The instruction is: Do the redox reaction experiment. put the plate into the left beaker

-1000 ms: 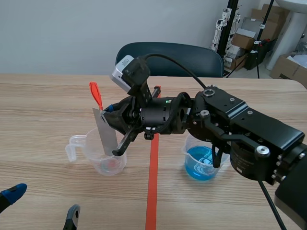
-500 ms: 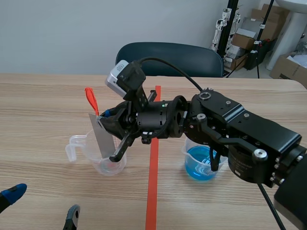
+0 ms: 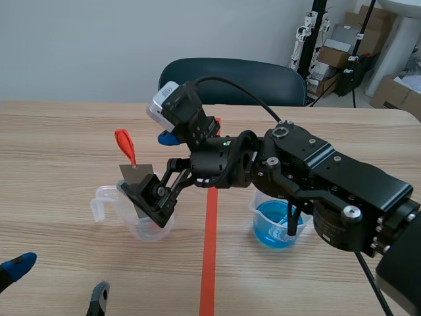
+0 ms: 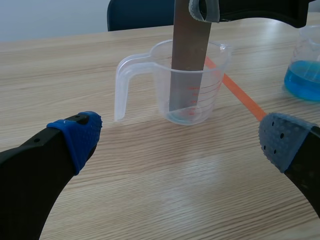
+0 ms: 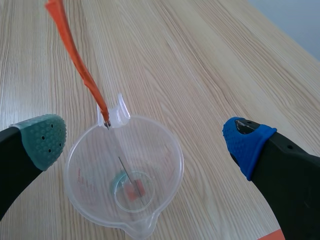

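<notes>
Grey plate (image 4: 190, 60) stands in clear beaker (image 4: 211, 86) — right fingers (image 5: 42, 137) apart above.

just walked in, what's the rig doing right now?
The right gripper hangs open over the clear plastic beaker with a handle, the left-hand one. The grey metal plate, with an orange-red strip at its top, stands inside that beaker; the fingers are apart and do not clamp it. The left gripper sits open, low on the near side. The beaker of blue liquid stands on the right.
</notes>
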Motion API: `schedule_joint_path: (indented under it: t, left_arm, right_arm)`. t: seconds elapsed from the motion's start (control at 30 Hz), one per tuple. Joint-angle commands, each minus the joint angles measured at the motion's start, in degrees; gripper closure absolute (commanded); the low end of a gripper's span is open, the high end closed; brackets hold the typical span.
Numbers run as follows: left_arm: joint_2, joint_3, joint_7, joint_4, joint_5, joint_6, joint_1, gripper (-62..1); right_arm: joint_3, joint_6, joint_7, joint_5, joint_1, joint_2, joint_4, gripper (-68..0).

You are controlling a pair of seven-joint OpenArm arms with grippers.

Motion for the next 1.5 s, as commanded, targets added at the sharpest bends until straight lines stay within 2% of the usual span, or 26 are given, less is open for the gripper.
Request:
schedule_joint_path:
  t: [0.0,0.2,1.47]
  left_arm:
    - [-0.5,0.0,-0.8,0.3,-0.2,-0.2,0.6,-62.3]
    - [-0.5,0.0,-0.8,0.3,-0.2,-0.2,0.6,-62.3]
    - [-0.5,0.0,-0.7,0.3,-0.2,-0.2,0.5,-62.3]
  right_arm:
    - [0.3,0.2,1.5,0.6,1.1,-0.2,0.5,-67.9]
    - [0.3,0.2,3.4,0.6,1.1,-0.2,0.5,-67.9]
    - [0.3,0.2,3.4,0.6,1.1,-0.2,0.5,-67.9]
